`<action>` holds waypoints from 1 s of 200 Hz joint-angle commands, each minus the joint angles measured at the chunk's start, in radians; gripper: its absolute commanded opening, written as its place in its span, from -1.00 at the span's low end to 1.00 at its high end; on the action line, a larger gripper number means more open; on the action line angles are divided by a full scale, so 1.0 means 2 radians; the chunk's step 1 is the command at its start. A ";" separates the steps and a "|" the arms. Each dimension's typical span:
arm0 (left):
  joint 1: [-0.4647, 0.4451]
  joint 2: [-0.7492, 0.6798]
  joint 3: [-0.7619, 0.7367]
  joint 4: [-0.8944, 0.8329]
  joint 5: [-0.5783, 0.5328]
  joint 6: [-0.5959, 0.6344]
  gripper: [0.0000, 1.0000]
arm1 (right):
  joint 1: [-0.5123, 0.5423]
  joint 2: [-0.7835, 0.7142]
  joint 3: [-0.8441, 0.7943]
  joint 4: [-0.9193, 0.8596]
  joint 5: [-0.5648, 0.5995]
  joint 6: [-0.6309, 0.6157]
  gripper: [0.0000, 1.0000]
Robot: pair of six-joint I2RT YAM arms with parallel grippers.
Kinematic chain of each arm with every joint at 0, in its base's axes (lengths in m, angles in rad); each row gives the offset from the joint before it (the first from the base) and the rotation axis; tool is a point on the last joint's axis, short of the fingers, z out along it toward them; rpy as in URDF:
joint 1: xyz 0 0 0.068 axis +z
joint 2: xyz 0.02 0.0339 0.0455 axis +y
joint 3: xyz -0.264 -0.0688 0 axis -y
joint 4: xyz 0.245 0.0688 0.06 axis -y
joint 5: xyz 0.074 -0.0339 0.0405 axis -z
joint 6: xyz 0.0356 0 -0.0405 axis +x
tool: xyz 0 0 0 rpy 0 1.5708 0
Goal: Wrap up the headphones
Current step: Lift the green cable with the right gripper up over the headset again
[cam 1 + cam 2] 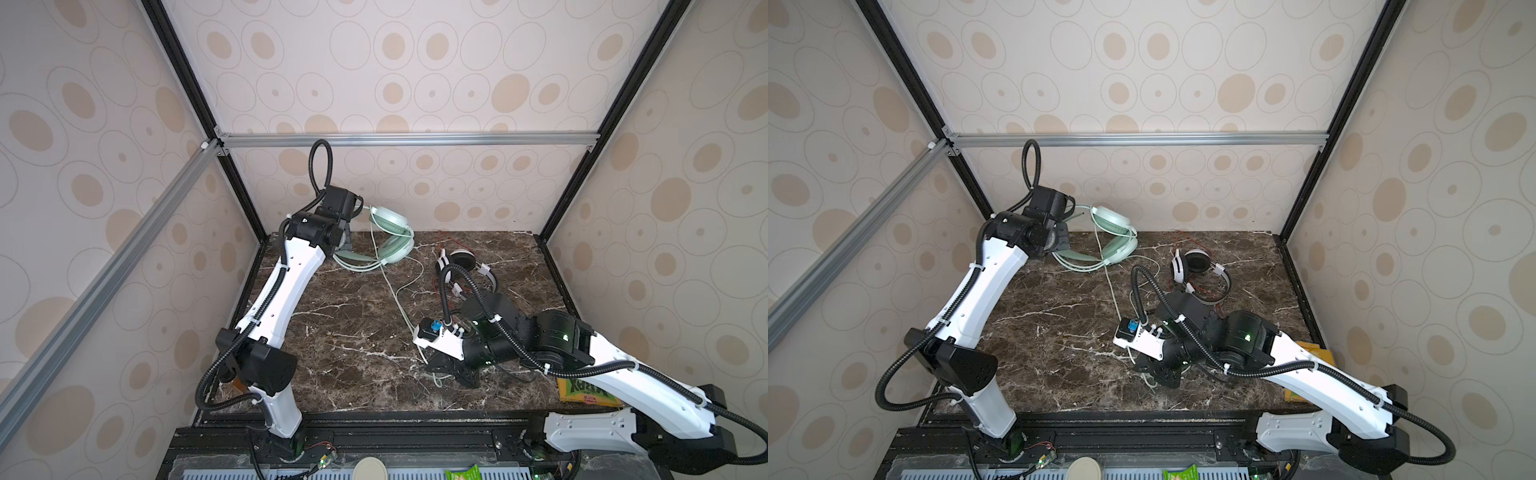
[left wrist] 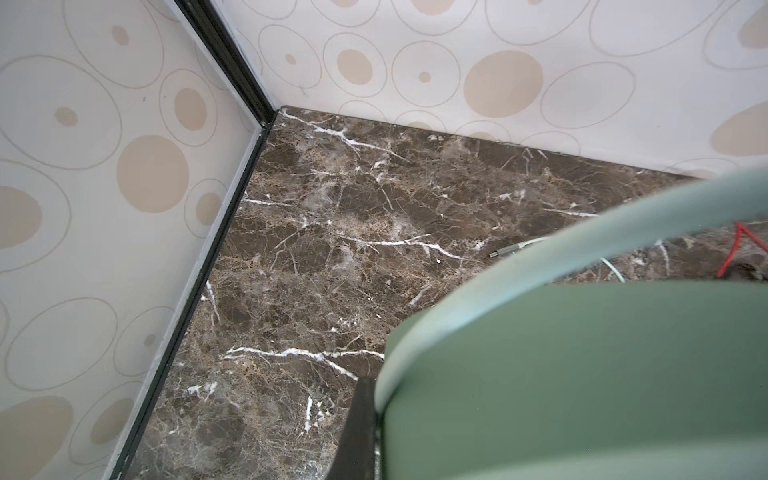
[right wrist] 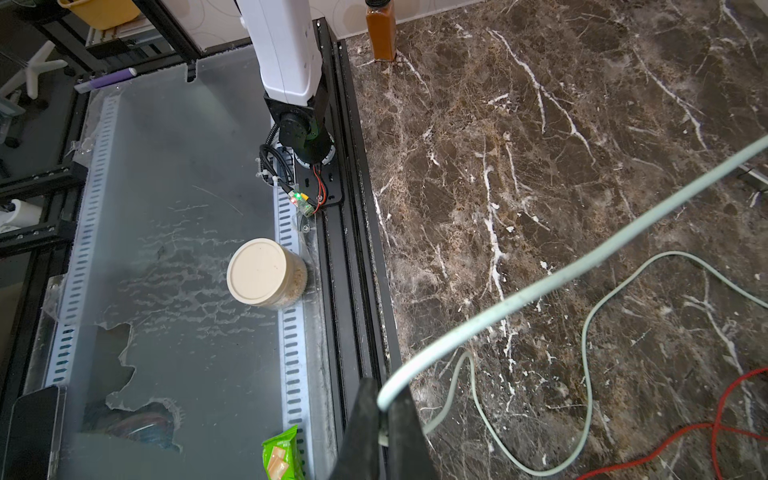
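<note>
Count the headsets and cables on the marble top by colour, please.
mint headset: 1
white-and-black headset: 1
green cable: 1
red cable: 1
Total: 4

Mint-green headphones (brown white-veined tabletop)

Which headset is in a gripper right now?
The mint-green headset: the left gripper is shut on it at the back left. The white-and-black headset lies free on the table; the right gripper pinches only the pale green cable.
</note>
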 commanded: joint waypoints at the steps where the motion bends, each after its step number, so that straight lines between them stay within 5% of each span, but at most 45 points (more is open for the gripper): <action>1: 0.009 0.008 0.025 0.027 -0.096 -0.025 -1.00 | 0.017 -0.002 0.018 -0.025 -0.013 -0.003 -1.00; 41: -0.012 -0.017 -0.055 0.037 -0.206 -0.012 -1.00 | 0.018 0.014 0.067 -0.049 0.073 -0.010 -1.00; 102: -0.102 -0.109 -0.230 0.101 -0.244 0.056 -1.00 | 0.006 0.070 0.180 -0.054 0.273 -0.085 -1.00; 154: -0.156 -0.209 -0.340 0.153 -0.124 0.131 -1.00 | -0.111 0.083 0.178 0.059 0.224 -0.133 -1.00; 200: -0.200 -0.221 -0.362 0.141 -0.073 0.135 -1.00 | -0.141 0.125 0.177 0.137 0.181 -0.162 -1.00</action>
